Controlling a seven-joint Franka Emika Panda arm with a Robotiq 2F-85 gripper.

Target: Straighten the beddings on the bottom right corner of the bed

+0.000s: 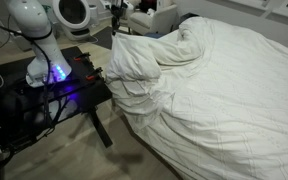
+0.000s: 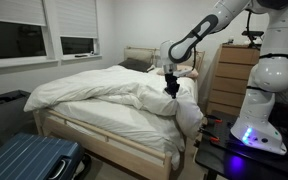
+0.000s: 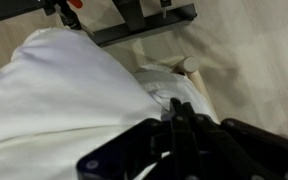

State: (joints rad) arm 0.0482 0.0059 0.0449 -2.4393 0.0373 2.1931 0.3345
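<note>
"Two things: is your pincer shut, and where's the cloth?"

"Shut, clamped on a fold. In an exterior view my pincer [image 2: 170,86] lifts the beddings [image 2: 104,95] above the corner of the bed [image 2: 104,146], and the bulk spreads away from it. In an exterior view the beddings [image 1: 129,70] hang bunched beneath it. In the wrist view they lie under it. I'd open now and let the fold drop."

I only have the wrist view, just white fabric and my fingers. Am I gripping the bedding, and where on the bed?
Observer: Yes. The gripper is shut on the beddings, at the corner of the bed beside the robot stand.
Operator: Is that corner flat?
Observer: No, the beddings are heaped into a mound there.
Operator: Anything on the floor nearby?
Observer: A blue suitcase sits beside the bed frame, away from your corner.
</note>
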